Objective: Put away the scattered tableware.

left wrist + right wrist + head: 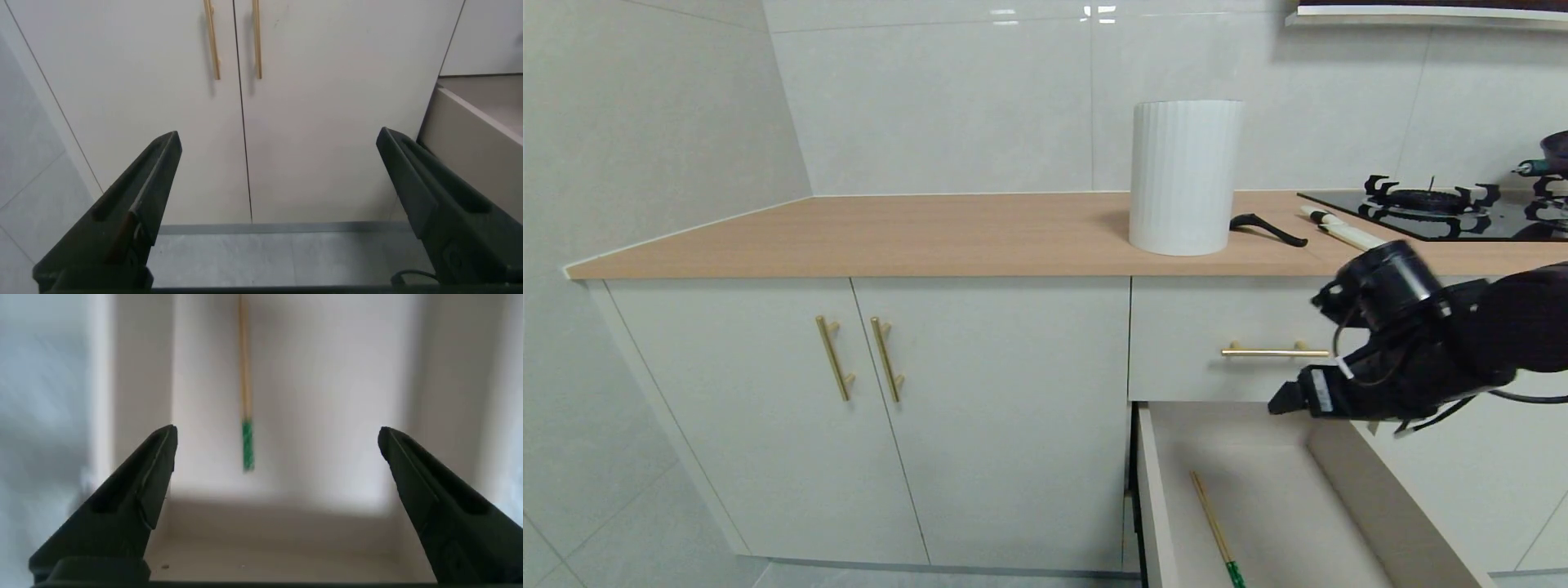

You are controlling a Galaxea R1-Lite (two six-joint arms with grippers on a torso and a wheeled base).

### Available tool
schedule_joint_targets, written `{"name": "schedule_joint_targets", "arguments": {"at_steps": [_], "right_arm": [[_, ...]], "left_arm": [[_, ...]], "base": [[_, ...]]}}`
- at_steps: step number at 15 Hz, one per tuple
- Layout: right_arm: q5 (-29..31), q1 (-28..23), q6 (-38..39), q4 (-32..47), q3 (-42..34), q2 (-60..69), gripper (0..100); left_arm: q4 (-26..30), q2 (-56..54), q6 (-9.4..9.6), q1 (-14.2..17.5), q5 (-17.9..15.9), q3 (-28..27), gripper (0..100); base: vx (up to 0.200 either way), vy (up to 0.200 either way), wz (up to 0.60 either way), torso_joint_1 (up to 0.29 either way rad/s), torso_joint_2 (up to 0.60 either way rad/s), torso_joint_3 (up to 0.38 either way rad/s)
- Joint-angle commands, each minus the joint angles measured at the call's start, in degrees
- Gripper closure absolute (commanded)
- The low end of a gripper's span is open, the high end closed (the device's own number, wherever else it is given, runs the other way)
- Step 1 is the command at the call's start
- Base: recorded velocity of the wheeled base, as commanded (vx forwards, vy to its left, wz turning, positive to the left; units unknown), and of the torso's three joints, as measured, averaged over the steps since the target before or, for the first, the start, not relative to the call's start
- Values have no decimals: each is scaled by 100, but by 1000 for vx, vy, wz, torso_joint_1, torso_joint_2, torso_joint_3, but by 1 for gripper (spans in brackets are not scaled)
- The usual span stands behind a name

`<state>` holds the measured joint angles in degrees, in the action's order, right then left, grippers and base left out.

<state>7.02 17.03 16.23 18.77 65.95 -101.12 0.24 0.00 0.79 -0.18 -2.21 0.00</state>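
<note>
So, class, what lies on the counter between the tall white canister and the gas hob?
In the head view, two things lie between canister and hob: a curved black utensil nearer the canister, then a pale utensil by the hob.

The right arm [1494, 327] is held out in front (wrist turned inward), and the right gripper [275, 437] has its fingers [139, 490] wide apart. The left gripper [278, 137] is wide apart too.

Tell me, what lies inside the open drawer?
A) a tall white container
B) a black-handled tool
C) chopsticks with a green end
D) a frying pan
C: green-tipped chopsticks lie on the floor of the open drawer, beneath the open right gripper.
</note>
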Motion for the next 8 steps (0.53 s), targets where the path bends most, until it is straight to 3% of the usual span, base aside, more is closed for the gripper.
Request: {"name": "schedule_joint_targets", "arguments": {"at_steps": [1, 8], "right_arm": [[-8, -420, -251, -14, -38, 1182, 0], [1, -446, -313, -49, -91, 1297, 0]], "left_arm": [[2, 0, 0, 1, 1, 0, 0], [2, 0, 0, 1, 1, 0, 0]], "base": [[0, 0, 0, 0, 0, 0], [0, 0, 0, 0, 0, 0]]}}
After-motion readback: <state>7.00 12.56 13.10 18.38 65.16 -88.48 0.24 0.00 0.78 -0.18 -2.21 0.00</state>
